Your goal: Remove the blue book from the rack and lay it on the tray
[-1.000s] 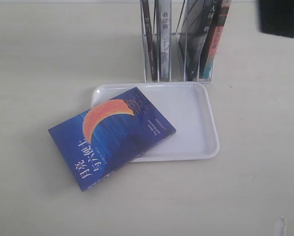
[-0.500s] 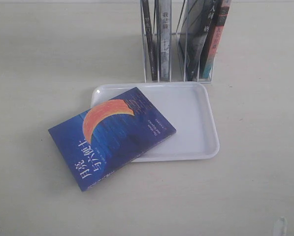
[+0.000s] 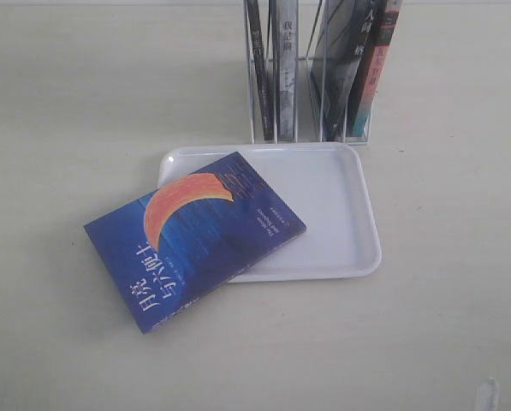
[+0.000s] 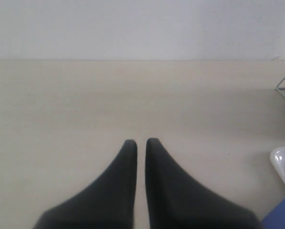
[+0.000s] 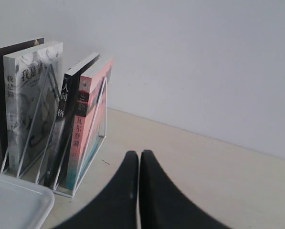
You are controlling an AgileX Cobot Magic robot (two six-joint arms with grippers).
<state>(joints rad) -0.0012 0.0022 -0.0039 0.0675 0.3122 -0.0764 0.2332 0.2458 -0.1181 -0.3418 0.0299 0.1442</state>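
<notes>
Whereas a dark blurred shape filled the far right corner of the exterior view a second ago, that corner now shows only table (image 3: 460,103); nothing else has shifted.

- Left gripper (image 4: 141,142): low over open table, fingers drawn to a thin slit, holding nothing.
- Blue book (image 3: 195,240): out of the rack, cover up, askew. Its far right part lies on the tray's near left corner and the rest overhangs onto the table.
- Tray (image 3: 341,214): white, just near of the rack.
- Rack (image 3: 297,103): upright at the far side, other books (image 3: 358,68) standing in it.
- Right gripper (image 5: 139,153): back at the near right, away from the rack, fingers pressed together, holding nothing.
- Surface: pale wood grain, with a plain white wall (image 5: 204,62) behind.
</notes>
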